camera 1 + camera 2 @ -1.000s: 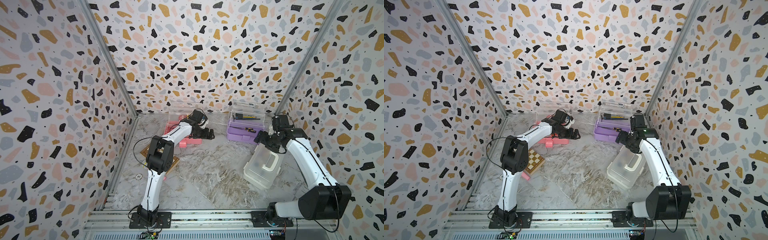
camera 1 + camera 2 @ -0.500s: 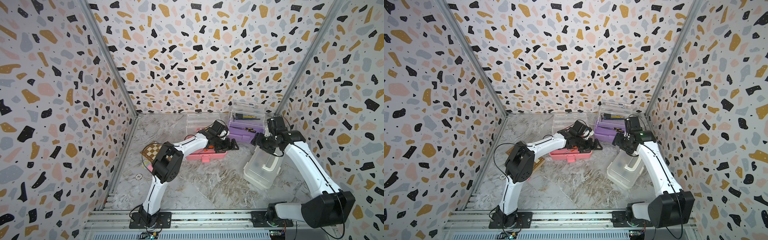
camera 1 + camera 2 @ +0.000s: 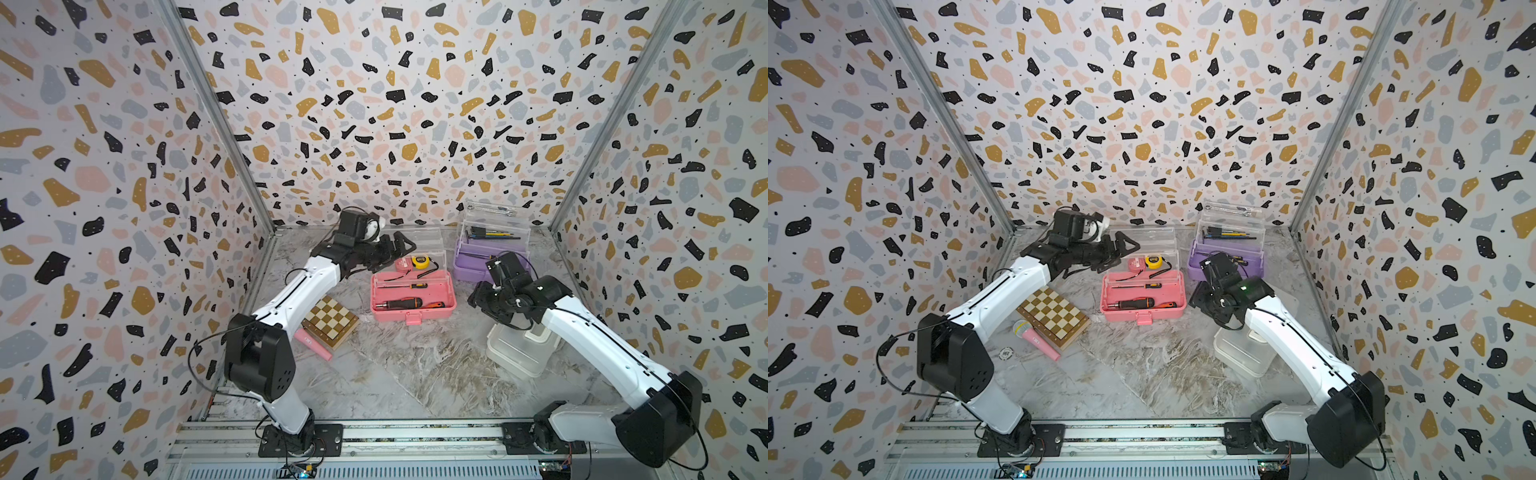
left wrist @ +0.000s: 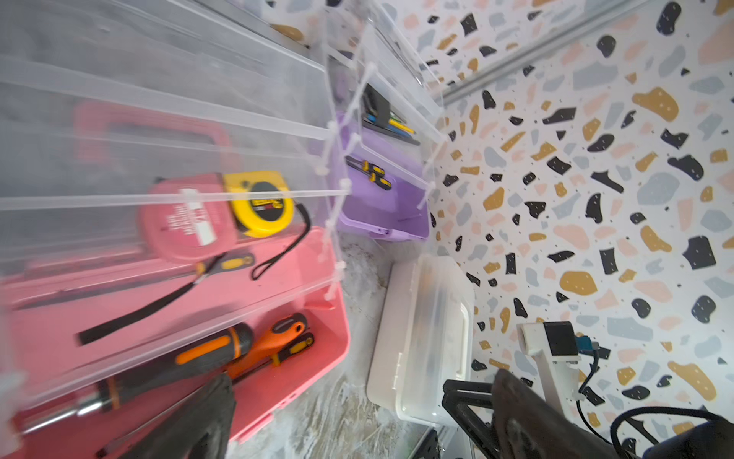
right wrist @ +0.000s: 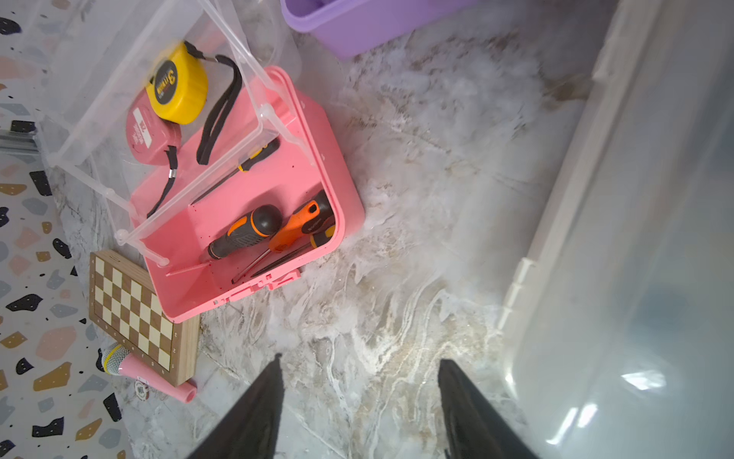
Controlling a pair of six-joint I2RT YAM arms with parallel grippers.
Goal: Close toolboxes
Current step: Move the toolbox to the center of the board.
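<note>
L end effector [image 3: 399, 249] is held wide open and empty at the back-left of the pink box's [image 3: 413, 305] clear lid [image 3: 428, 241], near its upper edge; contact can't be told from either top view. R end effector [image 5: 360, 358] is also spread, w/ only bare bench [image 5: 417, 198] seen between its fingers and nothing grasped. It hangs above the bench between pink box and white box [image 3: 511, 353].

Pink box sits mid-bench, lid raised at the rear, w/ screwdrivers and a yellow tape [image 5: 176, 85] seen inside. Purple box [image 3: 478, 268] sits back right, its lid [image 3: 494, 226] upright, so also open. White box is at the R side nearer the front, lid down by the look of it; latch state can't be told.

Step in hand, as judged: pink lid to be closed, w/ L arm placed for the push. For the next move, the lid needs to be tipped forward over its hinge, lowered onto the base and pressed so the front latch [image 3: 413, 319] can be snapped. Tape strap [image 5: 216, 119] should be kept clear of the rim. Purple box is left for after, prob. for R arm. Chessboard [image 3: 330, 322] and mic [image 3: 1038, 343] needn't be touched.
</note>
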